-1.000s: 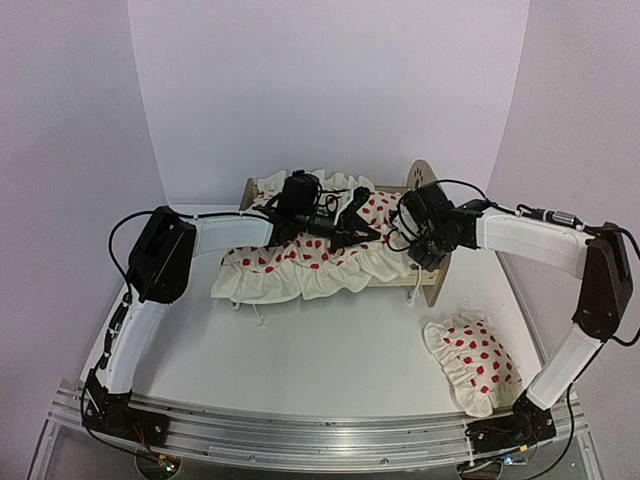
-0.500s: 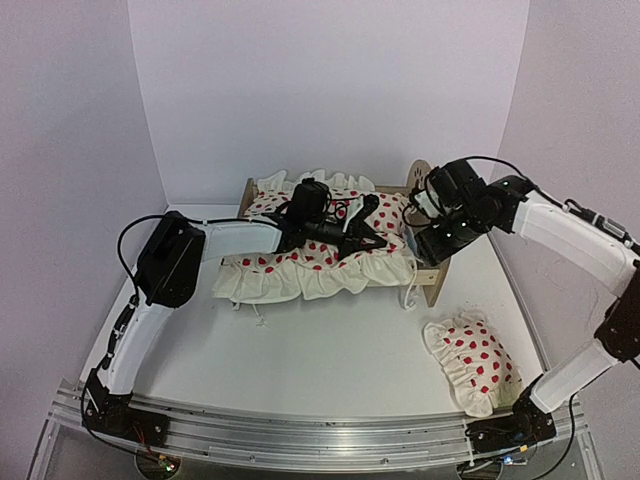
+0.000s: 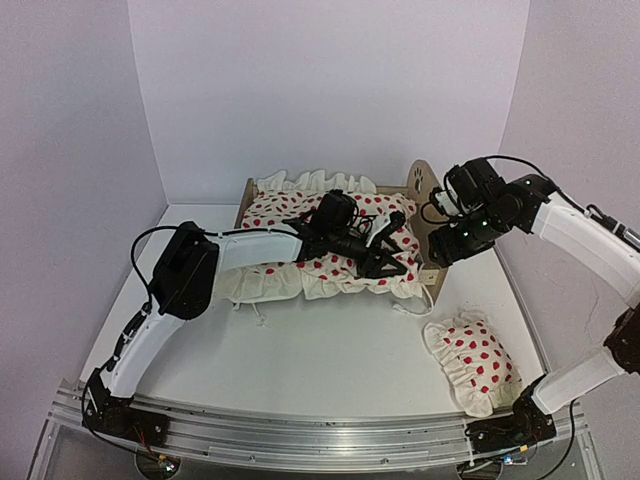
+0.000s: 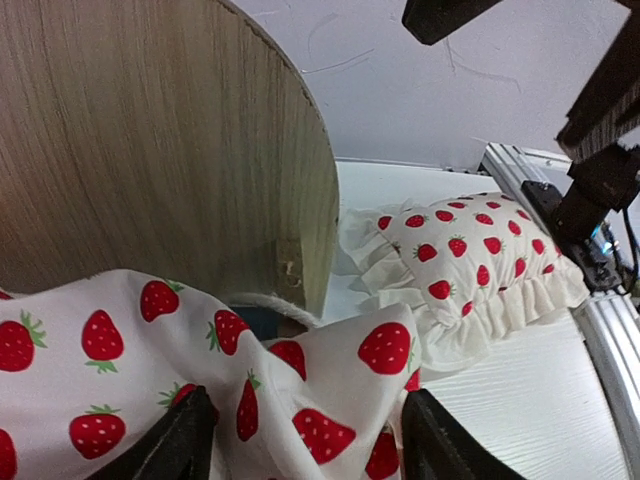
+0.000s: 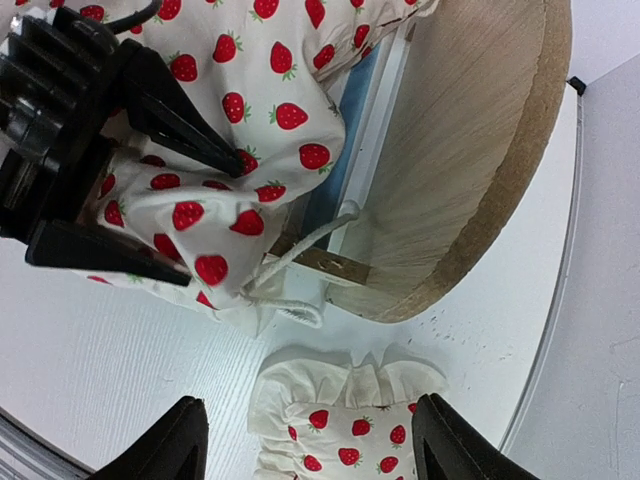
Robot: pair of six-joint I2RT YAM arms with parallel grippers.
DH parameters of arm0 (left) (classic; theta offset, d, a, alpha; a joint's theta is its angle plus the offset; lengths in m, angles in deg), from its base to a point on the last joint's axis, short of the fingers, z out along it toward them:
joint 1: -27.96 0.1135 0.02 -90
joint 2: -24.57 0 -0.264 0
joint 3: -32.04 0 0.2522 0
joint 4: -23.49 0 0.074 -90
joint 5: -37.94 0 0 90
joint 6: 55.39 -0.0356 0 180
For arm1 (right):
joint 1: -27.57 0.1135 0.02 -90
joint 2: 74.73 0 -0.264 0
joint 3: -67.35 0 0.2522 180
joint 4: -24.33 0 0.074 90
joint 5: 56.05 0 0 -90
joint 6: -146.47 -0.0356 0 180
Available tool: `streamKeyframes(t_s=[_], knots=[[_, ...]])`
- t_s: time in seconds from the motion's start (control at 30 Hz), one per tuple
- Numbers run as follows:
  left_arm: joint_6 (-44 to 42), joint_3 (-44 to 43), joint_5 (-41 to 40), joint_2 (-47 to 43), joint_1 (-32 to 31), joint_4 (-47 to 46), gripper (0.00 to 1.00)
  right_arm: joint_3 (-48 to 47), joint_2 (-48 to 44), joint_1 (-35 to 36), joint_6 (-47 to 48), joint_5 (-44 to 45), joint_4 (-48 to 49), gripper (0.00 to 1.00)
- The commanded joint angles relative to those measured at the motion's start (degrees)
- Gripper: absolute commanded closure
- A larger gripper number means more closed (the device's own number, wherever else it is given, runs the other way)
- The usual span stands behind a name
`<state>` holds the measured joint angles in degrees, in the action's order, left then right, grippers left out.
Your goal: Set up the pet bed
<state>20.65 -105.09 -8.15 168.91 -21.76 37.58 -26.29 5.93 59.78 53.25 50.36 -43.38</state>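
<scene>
Looks light and stiff, this pet bed [image 3: 430, 275]; best grabbed by the headboard [image 5: 460, 150] rim. Fingers apart on left end effector [image 4: 305, 445] and right end effector [image 5: 310, 445].

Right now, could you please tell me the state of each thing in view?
Bed: upright, covered by the blanket.
Blanket: bunched, draped over the bed.
Pillow: lying on the table, off the bed.
Left tool: open over the blanket.
Right tool: open, empty.
</scene>
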Motion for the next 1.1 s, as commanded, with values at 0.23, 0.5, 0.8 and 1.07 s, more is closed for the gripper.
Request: streamKeyframes(t_s=[0.23, 0.5, 0.8, 1.07], knots=[[-20.2, 1.3, -12.7, -17.3, -0.4, 31.2, 0.17, 4.8, -0.9, -1.1, -1.6, -8.4, 5.0, 0.28], [-24.4, 3.5, -25.0, -15.1, -0.4, 37.3, 0.18, 6.4, -2.0, -1.0, -1.4, -10.2, 7.3, 0.27], [-24.3, -0.3, -28.0, -7.8, -1.3, 38.1, 0.22, 7.8, -2.4, -1.0, -2.3, -10.8, 8.8, 0.26], [-22.6, -1.6, -27.3, -5.8, -1.4, 38.0, 0.60, 11.8, -3.8, -1.1, -5.7, -12.9, 10.9, 0.26]])
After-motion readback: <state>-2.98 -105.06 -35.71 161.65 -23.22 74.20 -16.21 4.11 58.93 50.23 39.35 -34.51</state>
